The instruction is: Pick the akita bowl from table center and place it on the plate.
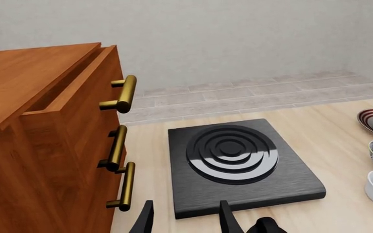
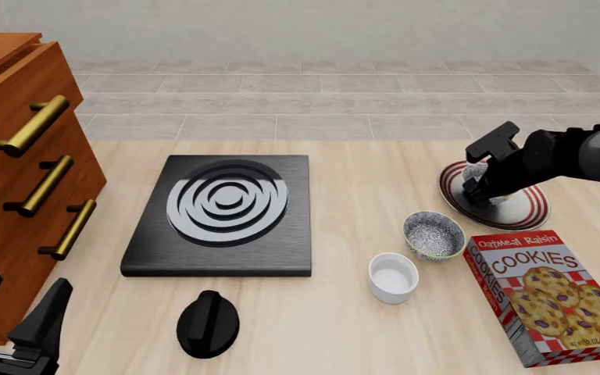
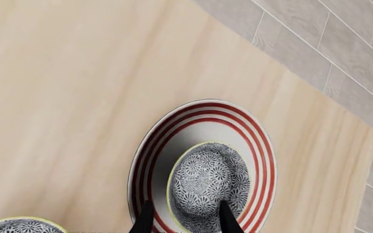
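An akita bowl (image 3: pixel 207 182) sits on the red-striped plate (image 3: pixel 254 145), speckled grey-white inside. My right gripper (image 3: pixel 186 221) hovers over it, open, one finger above the bowl's inside and the other outside its rim over the plate. From the front, the right gripper (image 2: pixel 477 183) covers most of that bowl (image 2: pixel 476 172) and part of the plate (image 2: pixel 530 209). A second bowl of the same kind (image 2: pixel 433 234) stands on the table nearer to me. My left gripper (image 2: pixel 13 308) is open and holds nothing, low by the cabinet.
A black stove plate (image 2: pixel 225 211) lies at table centre-left with a black knob (image 2: pixel 208 322) in front. A white cup (image 2: pixel 393 276) and a cookies box (image 2: pixel 550 295) stand at the front right. A wooden drawer cabinet (image 2: pixel 19 164) fills the left.
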